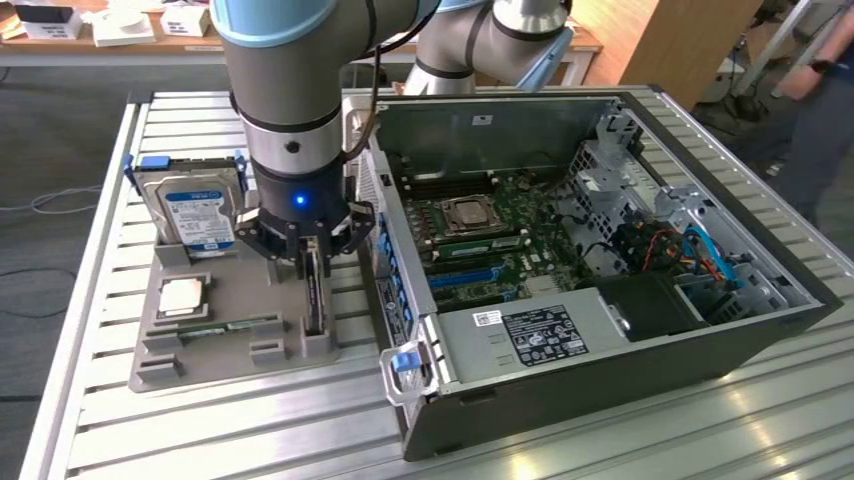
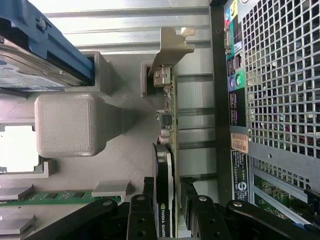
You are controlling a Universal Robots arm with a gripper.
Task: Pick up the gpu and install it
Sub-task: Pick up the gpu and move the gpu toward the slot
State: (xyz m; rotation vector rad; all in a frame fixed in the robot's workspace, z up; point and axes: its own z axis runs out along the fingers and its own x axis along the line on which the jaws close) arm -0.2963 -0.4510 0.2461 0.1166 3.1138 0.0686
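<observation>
A robot arm's tool (image 1: 311,262) is lowered onto the gpu (image 1: 315,300), which stands on edge in a slot of a grey holder tray (image 1: 220,352) on the tabletop (image 1: 200,440), just beside the open computer case (image 1: 747,335); the tool straddles the card, but whether it is clenched or released cannot be told; judging by this, the pickup is under way, with the lift and installation left.

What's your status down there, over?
Gripper astride the gpu. Gpu upright in grey tray slot, not yet lifted. Open computer case close alongside.
</observation>
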